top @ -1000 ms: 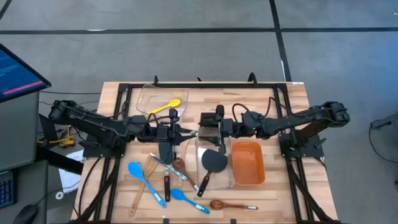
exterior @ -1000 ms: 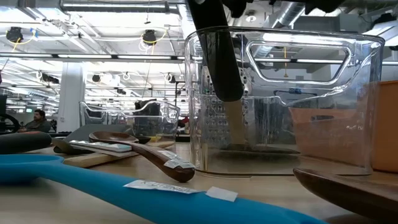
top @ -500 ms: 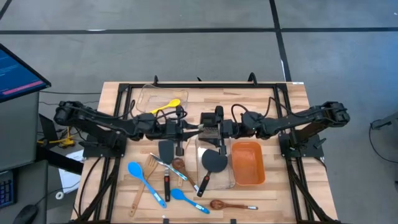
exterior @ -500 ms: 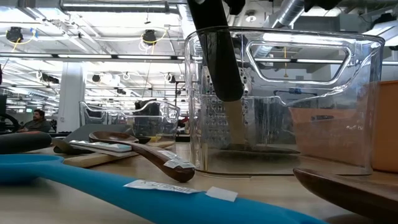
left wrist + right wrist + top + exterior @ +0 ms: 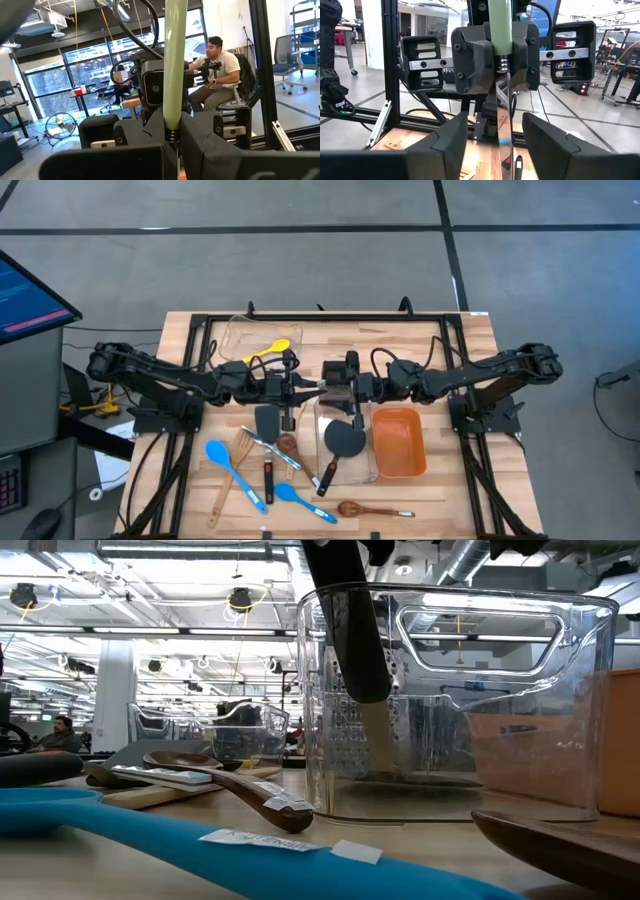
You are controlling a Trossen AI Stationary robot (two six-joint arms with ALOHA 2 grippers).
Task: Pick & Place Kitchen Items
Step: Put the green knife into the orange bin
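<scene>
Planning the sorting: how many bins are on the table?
3: a back clear bin holding a yellow spoon, a middle clear bin holding a black turner, and an orange bin on its right. None seems hidden.

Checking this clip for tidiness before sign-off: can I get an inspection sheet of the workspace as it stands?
Surface: wooden slatted table, black frame.
Job's things: pale green-handled metal utensil in mid-air between the grippers; yellow spoon in the rear clear tub; black round turner in the centre clear tub; blue spoons, wooden spoon and others loose at the front.
Clutter: orange bin beside the centre tub.
Grippers: left gripper shut on the green handle; right gripper facing it, open, either side of the metal end.
Cables: black loops at the wrists.
Surroundings: monitor; seated person.
</scene>
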